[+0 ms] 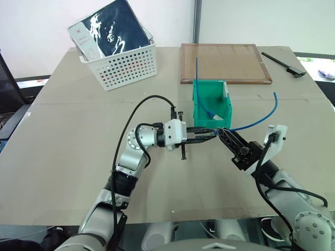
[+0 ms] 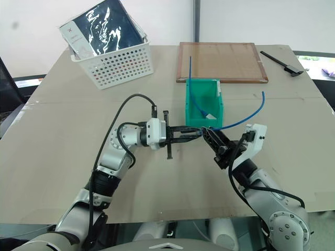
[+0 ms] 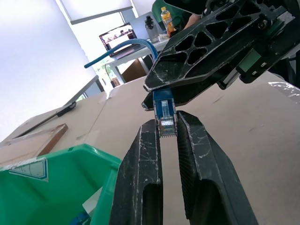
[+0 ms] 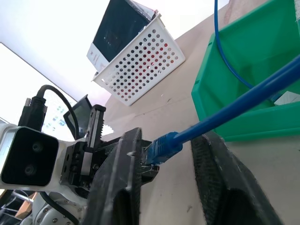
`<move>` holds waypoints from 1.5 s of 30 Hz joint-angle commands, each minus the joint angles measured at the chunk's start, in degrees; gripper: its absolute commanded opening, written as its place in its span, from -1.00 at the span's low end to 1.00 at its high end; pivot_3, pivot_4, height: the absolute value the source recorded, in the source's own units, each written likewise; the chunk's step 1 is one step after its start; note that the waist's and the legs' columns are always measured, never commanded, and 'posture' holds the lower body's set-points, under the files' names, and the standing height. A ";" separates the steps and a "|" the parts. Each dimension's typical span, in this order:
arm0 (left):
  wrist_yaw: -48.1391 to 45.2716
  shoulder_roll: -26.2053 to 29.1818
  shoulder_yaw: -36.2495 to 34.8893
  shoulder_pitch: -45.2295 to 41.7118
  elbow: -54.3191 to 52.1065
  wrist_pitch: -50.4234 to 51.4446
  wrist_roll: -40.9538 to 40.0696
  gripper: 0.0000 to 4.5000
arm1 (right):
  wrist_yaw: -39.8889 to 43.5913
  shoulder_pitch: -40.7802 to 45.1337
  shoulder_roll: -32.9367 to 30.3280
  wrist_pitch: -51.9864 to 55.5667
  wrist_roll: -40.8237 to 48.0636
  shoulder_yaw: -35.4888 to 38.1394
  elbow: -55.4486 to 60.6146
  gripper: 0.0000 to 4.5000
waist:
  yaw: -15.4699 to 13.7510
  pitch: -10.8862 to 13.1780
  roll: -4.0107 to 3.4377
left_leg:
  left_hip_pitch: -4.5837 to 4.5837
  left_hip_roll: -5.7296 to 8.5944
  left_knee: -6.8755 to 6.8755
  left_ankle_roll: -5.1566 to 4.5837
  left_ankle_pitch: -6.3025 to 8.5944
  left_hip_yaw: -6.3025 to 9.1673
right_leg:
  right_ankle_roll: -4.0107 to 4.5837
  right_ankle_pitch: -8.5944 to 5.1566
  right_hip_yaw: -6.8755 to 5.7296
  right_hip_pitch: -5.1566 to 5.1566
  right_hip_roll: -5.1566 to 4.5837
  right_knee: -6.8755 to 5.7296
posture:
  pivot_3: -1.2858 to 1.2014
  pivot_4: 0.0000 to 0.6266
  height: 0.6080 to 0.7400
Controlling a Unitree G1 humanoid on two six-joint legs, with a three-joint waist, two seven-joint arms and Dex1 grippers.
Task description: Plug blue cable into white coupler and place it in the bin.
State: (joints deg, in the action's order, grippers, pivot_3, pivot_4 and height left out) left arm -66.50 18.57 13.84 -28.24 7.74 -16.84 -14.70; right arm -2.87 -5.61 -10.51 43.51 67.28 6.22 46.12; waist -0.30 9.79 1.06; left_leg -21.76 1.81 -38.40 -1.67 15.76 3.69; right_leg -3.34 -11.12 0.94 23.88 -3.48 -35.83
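The blue cable (image 1: 256, 121) arcs above the table from the right towards the two grippers. In front of the green bin (image 1: 199, 104), my left gripper (image 3: 166, 124) points right and is shut on the cable's clear plug (image 3: 166, 123). My right gripper (image 4: 168, 140) meets it tip to tip from the right. Its fingers are closed around the blue boot (image 4: 161, 146) just behind that plug. Both grippers (image 1: 217, 132) hover a little above the table. The white coupler is hidden from view.
A straighter blue cable (image 1: 198, 78) stands up out of the bin, with a small white piece (image 1: 212, 116) at its foot. A white perforated basket (image 1: 125, 65) sits at the back left. At the back right are a wooden board (image 1: 225, 63) and a black tool (image 1: 285, 64).
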 commanded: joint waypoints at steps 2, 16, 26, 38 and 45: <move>1.09 0.45 -0.59 0.11 -2.80 -1.06 0.07 -1.00 | 0.45 0.99 -1.99 -1.02 3.00 -1.28 0.54 -0.96 | 0.17 0.00 0.00 | 0.00 0.00 0.00 0.00 0.00 0.00 | 0.00 0.00 0.01 0.00 0.00 0.00 | 0.03 -0.52 1.00; 5.97 7.06 -7.99 6.32 -11.15 17.72 -8.15 0.38 | 3.43 3.01 -8.87 -2.56 7.76 -0.43 -3.34 -1.00 | 1.31 0.01 -0.01 | 0.02 -0.06 0.02 -0.01 0.00 0.00 | -0.01 0.00 0.02 0.00 0.04 0.00 | 0.03 -0.52 1.00; 8.43 24.26 -26.38 20.34 -19.16 36.68 -17.44 0.93 | 11.04 6.67 -11.85 -2.82 6.25 0.40 -11.58 -1.00 | 1.18 0.05 -0.06 | 0.02 -0.12 0.07 0.00 0.01 0.01 | 0.00 -0.02 0.04 0.02 0.10 0.03 | 0.03 -0.52 1.00; 10.28 23.54 -26.09 24.88 -7.73 27.01 -8.03 0.93 | 13.17 7.38 -9.97 -3.00 3.02 -1.72 -12.22 -1.00 | 0.94 0.06 -0.06 | 0.03 -0.10 0.08 0.00 0.01 -0.05 | 0.02 -0.01 0.04 0.04 0.02 0.04 | 0.03 -0.52 1.00; 8.92 21.69 -23.73 22.15 -0.09 21.73 -4.98 0.93 | 12.31 5.50 -9.24 -3.95 2.06 -1.39 -10.29 -1.00 | 0.90 0.05 -0.04 | 0.00 -0.10 0.08 0.00 0.01 -0.04 | 0.02 0.00 0.02 0.08 0.01 0.04 | 0.03 -0.52 1.00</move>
State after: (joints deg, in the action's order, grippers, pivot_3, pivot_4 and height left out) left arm -57.20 40.42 -9.88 -4.72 7.12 7.15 -20.02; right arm 9.47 0.25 -19.96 40.80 69.34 4.27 33.07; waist 0.60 9.84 1.01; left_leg -21.76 1.71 -38.32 -1.66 15.77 3.65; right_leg -3.33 -11.12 0.96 23.95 -3.49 -35.80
